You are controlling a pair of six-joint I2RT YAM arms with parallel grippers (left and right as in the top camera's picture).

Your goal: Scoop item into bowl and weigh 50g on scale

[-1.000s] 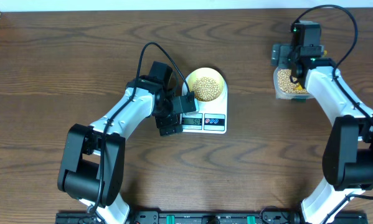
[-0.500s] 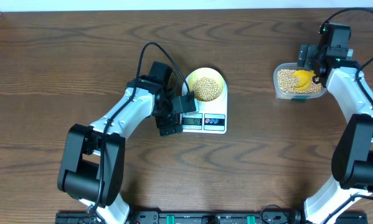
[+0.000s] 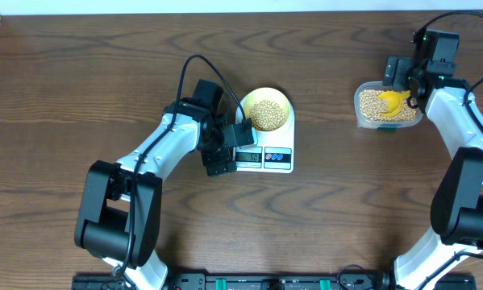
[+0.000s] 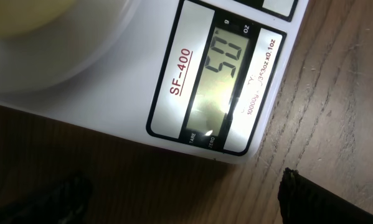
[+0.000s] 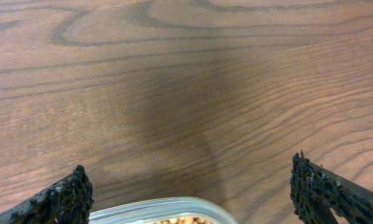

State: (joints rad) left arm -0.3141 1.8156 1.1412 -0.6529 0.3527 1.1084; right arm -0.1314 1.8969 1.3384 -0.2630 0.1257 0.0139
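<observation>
The pale-yellow bowl (image 3: 284, 100) stands on the white scale (image 3: 278, 158) and holds a heap of tan beans (image 3: 266, 114). My left gripper (image 3: 231, 151) stands open at the scale's left end, next to its display. In the left wrist view the scale (image 4: 142, 74) fills the upper left of the frame, its lit display reads 50, and my left gripper (image 4: 180, 205) has only bare wood between its fingers. My right gripper (image 3: 402, 78) hangs open over the far edge of the clear tub (image 3: 359, 110). In the right wrist view the gripper (image 5: 192, 196) is open above the tub's rim (image 5: 161, 208).
The clear tub at the back right holds more beans (image 3: 372, 103) and a yellow scoop (image 3: 393, 100) that lies in them. A black cable (image 3: 194, 64) loops up from the left arm. Dark wood table (image 3: 330, 201) lies all around.
My right arm has drawn back to the right from above the tub, uncovering the yellow scoop lying in the beans. The left arm, bowl and scale have not moved.
</observation>
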